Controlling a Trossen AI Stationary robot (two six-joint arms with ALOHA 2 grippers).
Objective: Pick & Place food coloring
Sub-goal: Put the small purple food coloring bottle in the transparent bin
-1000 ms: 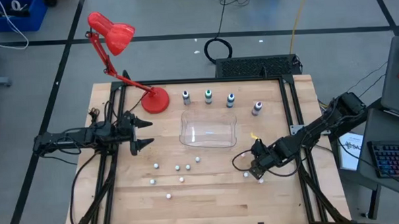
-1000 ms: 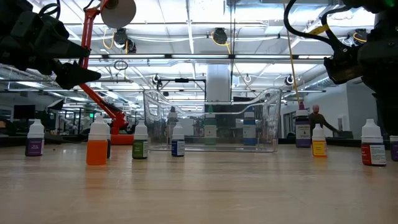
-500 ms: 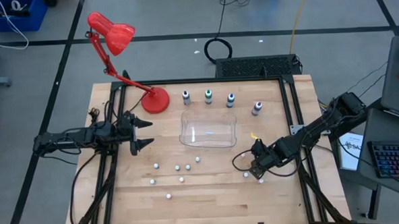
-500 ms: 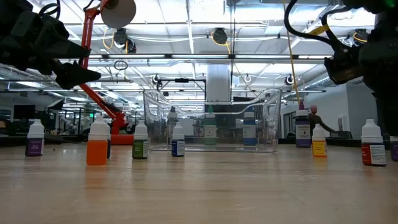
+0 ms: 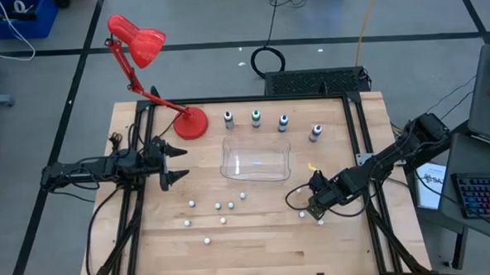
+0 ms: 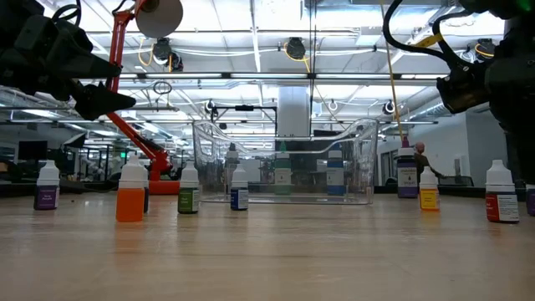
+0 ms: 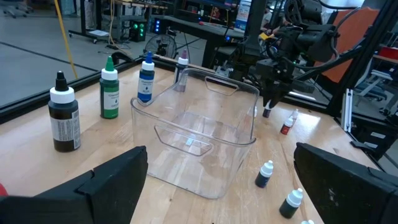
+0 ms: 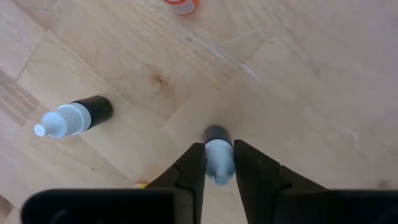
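Four food coloring bottles stand in a row at the table's far side: black [image 7: 64,113], green [image 7: 109,90], blue [image 7: 147,79] and purple [image 7: 181,65]. Several smaller bottles with pale caps [image 5: 218,207] are scattered over the near half. My right gripper [image 5: 315,211] points down at the near right and is shut on one small dark bottle [image 8: 216,134]. My left gripper [image 5: 180,163] hangs open at the table's left, level, with nothing between its fingers. My right gripper pinches the small bottle's pale cap [image 8: 218,157] between its two fingers, one on each side. The fingers come from above, pointing steeply down. The bottle stays upright, and its dark body reaches down to the table.
A clear plastic container [image 5: 256,160] sits mid-table, between the far row and the small bottles. A red desk lamp [image 5: 190,122] stands at the far left. Beside my right gripper lie a black-bodied small bottle [image 8: 74,116] and a red-orange one [image 8: 182,6].
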